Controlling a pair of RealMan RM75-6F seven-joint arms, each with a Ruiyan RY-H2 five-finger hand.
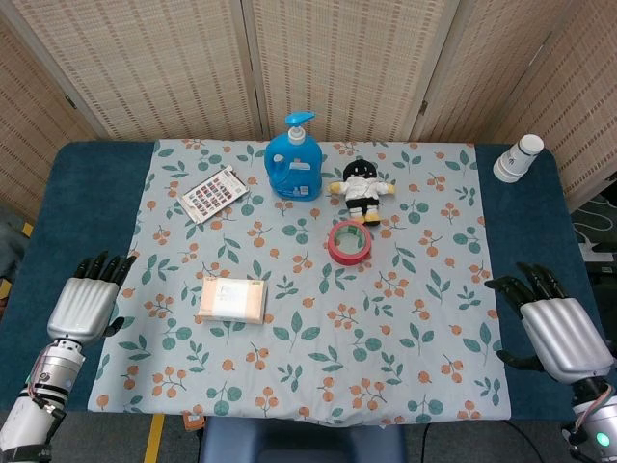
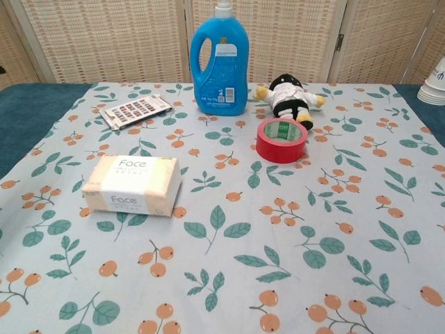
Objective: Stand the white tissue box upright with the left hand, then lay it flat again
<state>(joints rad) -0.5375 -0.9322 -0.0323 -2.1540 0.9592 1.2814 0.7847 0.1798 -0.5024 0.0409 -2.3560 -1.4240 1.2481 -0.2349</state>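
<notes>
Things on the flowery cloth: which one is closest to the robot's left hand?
The tissue box, lying flat. It sits nearer the left hand than the card pack, blue bottle, doll or red tape.

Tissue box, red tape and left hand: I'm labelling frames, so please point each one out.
tissue box [image 2: 132,184], chest view, on its printed top face.
red tape roll [image 2: 281,141], chest view, on its outer red wall.
left hand [image 1: 85,301], head view, on its silver back.

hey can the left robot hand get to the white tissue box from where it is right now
Probably yes. The left robot hand is held open above the table's left edge, and the tissue box lies flat just to its right with only bare cloth between them. The red tape and blue bottle sit farther back.
</notes>
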